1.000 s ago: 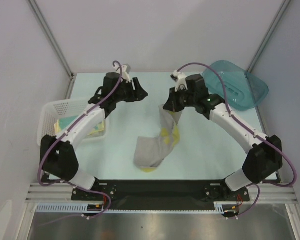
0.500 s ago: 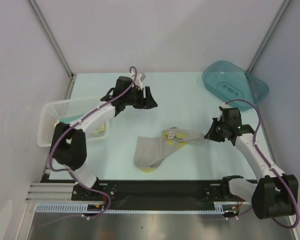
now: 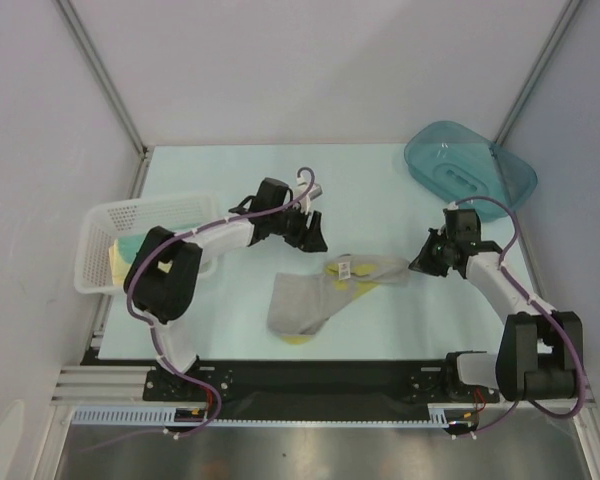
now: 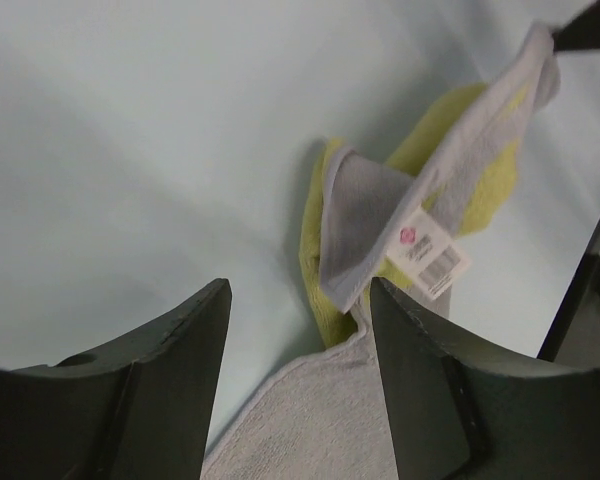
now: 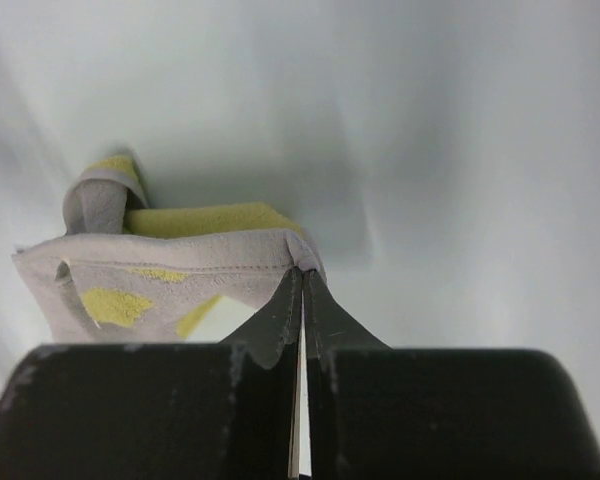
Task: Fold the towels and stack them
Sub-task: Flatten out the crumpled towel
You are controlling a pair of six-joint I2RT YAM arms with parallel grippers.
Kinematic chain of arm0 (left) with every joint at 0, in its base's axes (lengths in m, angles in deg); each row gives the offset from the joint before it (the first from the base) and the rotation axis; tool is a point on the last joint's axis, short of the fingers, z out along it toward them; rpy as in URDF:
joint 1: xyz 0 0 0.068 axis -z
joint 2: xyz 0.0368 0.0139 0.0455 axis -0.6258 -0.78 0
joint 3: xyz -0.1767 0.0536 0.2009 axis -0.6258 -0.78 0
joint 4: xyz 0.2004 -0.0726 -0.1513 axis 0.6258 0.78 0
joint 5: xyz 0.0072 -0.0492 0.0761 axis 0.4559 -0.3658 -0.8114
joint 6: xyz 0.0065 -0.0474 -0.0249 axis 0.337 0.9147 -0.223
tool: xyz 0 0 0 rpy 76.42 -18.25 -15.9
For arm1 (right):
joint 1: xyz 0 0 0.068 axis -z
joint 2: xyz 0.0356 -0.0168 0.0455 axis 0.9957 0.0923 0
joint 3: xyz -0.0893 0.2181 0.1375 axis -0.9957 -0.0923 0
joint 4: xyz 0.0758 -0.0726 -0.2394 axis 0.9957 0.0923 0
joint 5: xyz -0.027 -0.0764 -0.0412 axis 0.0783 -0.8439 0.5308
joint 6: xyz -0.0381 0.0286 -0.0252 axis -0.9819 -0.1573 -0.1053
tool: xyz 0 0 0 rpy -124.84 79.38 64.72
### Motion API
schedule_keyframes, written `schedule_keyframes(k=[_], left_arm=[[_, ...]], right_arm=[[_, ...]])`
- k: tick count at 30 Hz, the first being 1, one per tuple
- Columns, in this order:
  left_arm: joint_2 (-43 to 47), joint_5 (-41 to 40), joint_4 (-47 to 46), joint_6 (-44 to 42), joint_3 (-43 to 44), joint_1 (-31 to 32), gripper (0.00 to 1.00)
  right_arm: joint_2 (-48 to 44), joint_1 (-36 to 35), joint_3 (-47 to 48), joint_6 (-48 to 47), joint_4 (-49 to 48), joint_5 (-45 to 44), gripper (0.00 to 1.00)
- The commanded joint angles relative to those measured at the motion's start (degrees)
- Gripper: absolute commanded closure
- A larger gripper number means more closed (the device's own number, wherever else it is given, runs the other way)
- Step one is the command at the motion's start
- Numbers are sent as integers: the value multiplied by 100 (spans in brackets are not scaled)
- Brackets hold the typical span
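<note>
A beige-grey towel [image 3: 305, 300] with yellow patches lies crumpled at mid-table, one corner stretched out to the right. My right gripper [image 3: 416, 266] is shut on that corner, which is pinched at the jaw tips [image 5: 302, 272], with the towel [image 5: 170, 270] trailing away to the left. My left gripper [image 3: 311, 234] hovers open just beyond the towel's far edge. Grey cloth [image 4: 315, 430] and its white label [image 4: 427, 254] show between and past its fingers [image 4: 185, 370]; nothing is gripped. More towels [image 3: 121, 256], pale yellow and teal, lie in the basket.
A white mesh basket [image 3: 105, 218] stands at the left edge of the table. A teal translucent tub [image 3: 470, 170] sits at the back right corner. Grey walls and metal frame posts enclose the table on three sides.
My right gripper carried the towel corner from a raised spot near the middle down and to the right. My left gripper moved right and nearer, up to the towel's far edge.
</note>
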State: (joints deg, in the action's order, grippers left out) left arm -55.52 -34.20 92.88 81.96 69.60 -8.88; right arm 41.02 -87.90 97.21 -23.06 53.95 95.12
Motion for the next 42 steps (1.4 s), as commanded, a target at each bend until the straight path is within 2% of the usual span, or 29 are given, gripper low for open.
schedule_keyframes(k=[1,14,27,30,31,34,36,40,42], left_arm=[[161,619,-604,-582,-233,37,36],[-647,829,98,-1205,531,405,40],[-780,724,240,-1320,549,503,47],[-788,750,248,-1268,637,503,58],[-806,742,240,-1250,672,511,72],[-727,680,327,-1171,786,511,98],[-613,523,459,-1162,944,511,100],[-25,-406,941,-1153,1295,494,100],[327,-803,1414,-1215,1743,494,100]], right_arm=[[300,223,193,35,-509,251,100],[714,276,237,-53,-844,559,100],[934,514,246,-124,-949,612,100],[916,514,237,-141,-1028,673,100],[899,514,228,-132,-1089,699,100],[811,479,185,-176,-1378,901,100],[653,417,184,-159,-1590,1059,100],[293,146,579,-36,-2213,1148,100],[126,31,833,52,-2425,1078,100]])
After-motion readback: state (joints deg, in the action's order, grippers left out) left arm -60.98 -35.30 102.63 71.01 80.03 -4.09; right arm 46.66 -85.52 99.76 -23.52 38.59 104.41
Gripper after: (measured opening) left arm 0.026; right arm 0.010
